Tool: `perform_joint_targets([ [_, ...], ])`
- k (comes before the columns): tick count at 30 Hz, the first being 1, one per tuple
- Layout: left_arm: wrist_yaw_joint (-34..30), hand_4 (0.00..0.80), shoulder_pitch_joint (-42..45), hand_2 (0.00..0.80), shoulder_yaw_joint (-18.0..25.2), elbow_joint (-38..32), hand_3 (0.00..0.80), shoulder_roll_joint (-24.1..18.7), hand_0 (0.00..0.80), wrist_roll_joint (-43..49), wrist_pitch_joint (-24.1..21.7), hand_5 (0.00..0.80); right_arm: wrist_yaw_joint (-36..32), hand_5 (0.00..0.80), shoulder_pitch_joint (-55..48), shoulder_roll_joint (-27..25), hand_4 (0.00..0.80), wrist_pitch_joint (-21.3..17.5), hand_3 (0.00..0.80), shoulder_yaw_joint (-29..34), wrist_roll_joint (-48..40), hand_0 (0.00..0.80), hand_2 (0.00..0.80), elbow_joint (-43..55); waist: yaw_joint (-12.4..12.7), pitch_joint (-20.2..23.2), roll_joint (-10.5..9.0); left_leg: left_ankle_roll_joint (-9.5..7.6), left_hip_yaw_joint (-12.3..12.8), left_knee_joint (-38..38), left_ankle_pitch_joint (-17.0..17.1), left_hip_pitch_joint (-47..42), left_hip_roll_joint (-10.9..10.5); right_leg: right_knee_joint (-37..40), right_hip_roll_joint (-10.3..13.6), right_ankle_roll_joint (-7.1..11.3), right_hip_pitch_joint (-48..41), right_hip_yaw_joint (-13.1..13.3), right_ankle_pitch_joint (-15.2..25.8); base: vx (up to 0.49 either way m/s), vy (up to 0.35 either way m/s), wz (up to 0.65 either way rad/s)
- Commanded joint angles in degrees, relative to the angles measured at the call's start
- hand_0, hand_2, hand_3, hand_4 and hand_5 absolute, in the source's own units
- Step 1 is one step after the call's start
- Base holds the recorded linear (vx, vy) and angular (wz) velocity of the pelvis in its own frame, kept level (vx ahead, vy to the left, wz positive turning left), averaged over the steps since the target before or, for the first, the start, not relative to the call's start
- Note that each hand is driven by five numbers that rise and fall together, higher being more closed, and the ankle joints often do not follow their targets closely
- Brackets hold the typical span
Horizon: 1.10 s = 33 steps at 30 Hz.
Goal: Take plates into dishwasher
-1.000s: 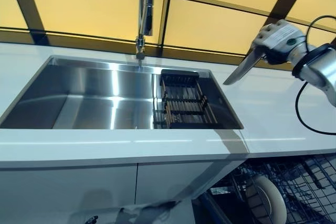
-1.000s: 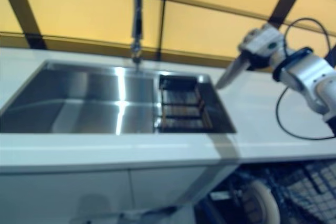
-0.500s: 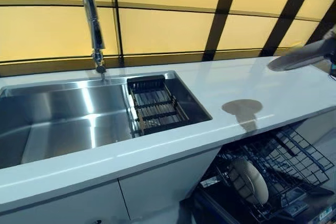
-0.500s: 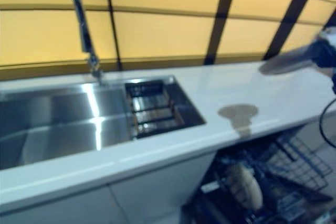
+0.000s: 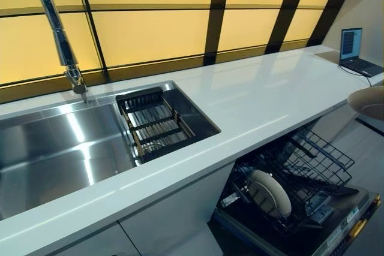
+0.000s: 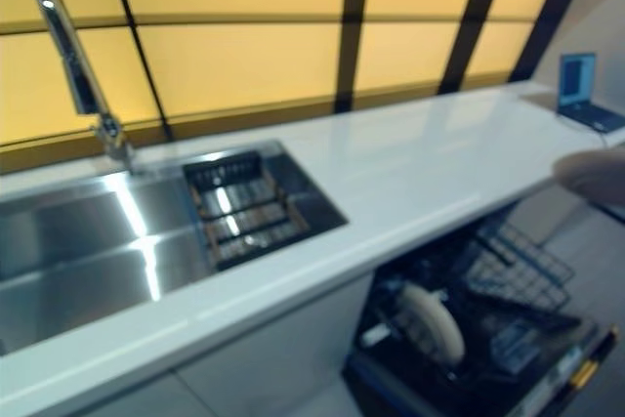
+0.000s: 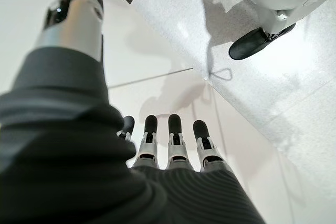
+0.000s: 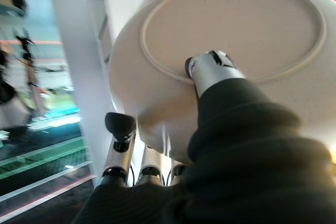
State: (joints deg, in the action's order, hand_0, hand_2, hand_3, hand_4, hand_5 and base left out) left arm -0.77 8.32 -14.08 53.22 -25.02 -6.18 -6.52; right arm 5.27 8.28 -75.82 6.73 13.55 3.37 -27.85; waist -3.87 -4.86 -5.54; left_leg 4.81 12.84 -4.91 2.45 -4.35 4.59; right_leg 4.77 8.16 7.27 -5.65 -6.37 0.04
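Our view has swung right; right hand (image 8: pixel 210 72) pinches the plate (image 8: pixel 231 30), which could clip the dishwasher rack (image 5: pixel 300 172).

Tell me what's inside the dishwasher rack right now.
One pale plate stands on edge in the open dishwasher rack; the wire slots around it look bare. The counter hides the rack's back part. The right hand holds another plate.
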Motion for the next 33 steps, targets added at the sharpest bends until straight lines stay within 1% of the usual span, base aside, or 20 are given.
perform_joint_targets([
  [1,-0.6,0.0,-2.2,0.0,1.5,-0.3,0.0,-1.3,0.0,2.1,-0.5,0.0,0.4,0.8,-0.1,-0.5,0.8,1.4,0.8,3.9,-4.0,0.8,0.8,0.7,2.2,0.6,-0.92,-4.12,-1.1,-0.1,-5.6,-2.6,-2.5,-1.1,-4.7,1.89,1.8,-1.4,3.3,-0.015,-0.008,-0.1],
  [3,-0.8,0.0,-2.4,0.0,1.4,-0.6,0.0,-1.3,0.0,2.3,-0.1,0.0,-0.7,0.8,-1.3,0.5,0.8,2.5,0.8,4.7,-5.5,0.8,0.8,1.1,2.0,0.6,-0.86,-4.09,-0.9,-0.1,-5.6,-2.5,-2.4,-1.3,-4.7,1.87,1.9,-1.4,3.3,-0.014,-0.007,-0.12],
  [4,-1.0,0.0,-2.6,0.0,1.4,-0.4,0.0,-1.4,0.0,2.4,0.0,0.0,-2.6,0.8,-2.2,2.0,0.8,3.2,0.8,5.1,-7.6,0.8,0.8,1.5,1.8,0.4,-0.74,-4.03,-0.7,-0.1,-5.5,-2.5,-2.4,-1.4,-4.7,1.81,2.1,-1.4,3.3,-0.012,-0.007,-0.12],
  [5,-1.0,0.0,-2.7,0.0,1.4,-0.4,0.0,-1.4,0.0,2.4,0.0,0.0,-2.6,0.8,-2.3,2.0,0.8,3.2,0.8,5.2,-7.6,0.8,0.8,1.6,1.8,0.4,-0.76,-4.03,-0.7,-0.1,-5.5,-2.5,-2.4,-1.4,-4.7,1.81,2.1,-1.4,3.3,-0.006,-0.008,-0.1],
  [6,-1.1,0.0,-2.9,0.0,1.7,-0.4,0.0,-1.3,0.0,2.6,0.2,0.0,-4.3,0.8,-2.4,3.7,0.8,4.1,0.8,5.0,-10.4,0.8,0.8,2.8,1.6,0.3,-0.67,-4.01,-0.4,-0.1,-5.5,-2.6,-2.4,-1.4,-4.7,1.76,2.2,-1.4,3.3,0.002,-0.006,-0.06],
  [8,-1.3,0.0,-3.0,0.0,1.9,-0.3,0.0,-1.3,0.0,2.8,0.2,0.0,-5.0,0.8,-2.4,4.5,0.8,4.6,0.8,4.9,-11.4,0.8,0.8,3.4,1.5,0.2,-0.64,-4.0,-0.3,-0.1,-5.5,-2.6,-2.3,-1.5,-4.7,1.73,2.2,-1.3,3.3,0.001,-0.011,-0.05],
  [9,-1.4,0.0,-3.2,0.0,2.0,0.2,0.0,-1.2,0.0,3.0,0.1,0.0,-7.2,0.8,-2.2,6.2,0.8,5.0,0.8,4.3,-13.3,0.8,0.8,4.2,1.4,0.1,-0.6,-3.95,-0.1,-0.1,-5.4,-2.6,-2.2,-1.5,-4.7,1.7,2.3,-1.3,3.2,-0.001,-0.02,-0.04],
  [14,-1.7,0.0,-3.4,0.0,2.7,0.7,0.0,-0.8,0.0,3.5,-0.1,0.0,-9.5,0.8,-0.8,9.5,0.8,6.3,0.8,2.2,-16.2,0.8,0.8,5.4,1.4,0.0,-0.44,-3.84,0.1,-0.1,-5.4,-2.4,-2.1,-1.6,-4.7,1.63,2.4,-1.6,3.2,0.0,-0.004,-0.01],
  [18,-1.5,0.0,-3.9,0.0,2.9,0.8,0.0,-0.5,0.0,3.4,0.3,0.0,-11.2,0.8,0.2,13.5,0.8,8.4,0.8,-0.3,-18.0,0.8,0.8,6.1,1.5,-0.3,-0.26,-3.71,0.3,-0.1,-5.2,-2.3,-1.8,-1.8,-4.6,1.63,2.6,-2.0,3.1,0.0,0.0,0.0],
  [23,-1.3,0.0,-4.1,0.0,3.3,1.1,0.0,-0.5,0.0,3.4,0.8,0.0,-11.7,0.8,1.7,17.1,0.8,9.5,0.8,-2.9,-22.6,0.8,0.8,5.0,1.8,-0.9,-0.07,-3.71,0.3,-0.1,-5.1,-2.3,-1.8,-1.8,-4.5,1.52,2.5,-2.2,3.1,0.0,0.0,0.0],
  [27,-1.0,0.0,-4.3,0.0,3.4,1.3,0.0,-0.7,0.0,3.1,1.0,0.0,-11.4,0.8,2.8,18.2,0.8,9.6,0.8,-4.2,-23.9,0.8,0.8,3.6,2.1,-1.0,0.04,-3.72,0.2,-0.1,-5.1,-2.1,-1.8,-1.9,-4.4,1.56,2.6,-2.4,3.1,0.0,-0.026,-0.02],
  [33,-0.7,0.0,-4.2,0.0,3.5,1.3,0.0,-1.1,0.0,2.2,0.0,0.0,-10.7,0.8,4.1,19.4,0.8,9.8,0.8,-6.0,-24.5,0.8,0.8,1.9,2.3,-1.9,0.67,-3.75,-0.1,0.0,-4.8,-1.4,-2.1,-2.3,-4.2,1.5,3.4,-2.3,3.1,-0.018,-0.036,-0.01],
])
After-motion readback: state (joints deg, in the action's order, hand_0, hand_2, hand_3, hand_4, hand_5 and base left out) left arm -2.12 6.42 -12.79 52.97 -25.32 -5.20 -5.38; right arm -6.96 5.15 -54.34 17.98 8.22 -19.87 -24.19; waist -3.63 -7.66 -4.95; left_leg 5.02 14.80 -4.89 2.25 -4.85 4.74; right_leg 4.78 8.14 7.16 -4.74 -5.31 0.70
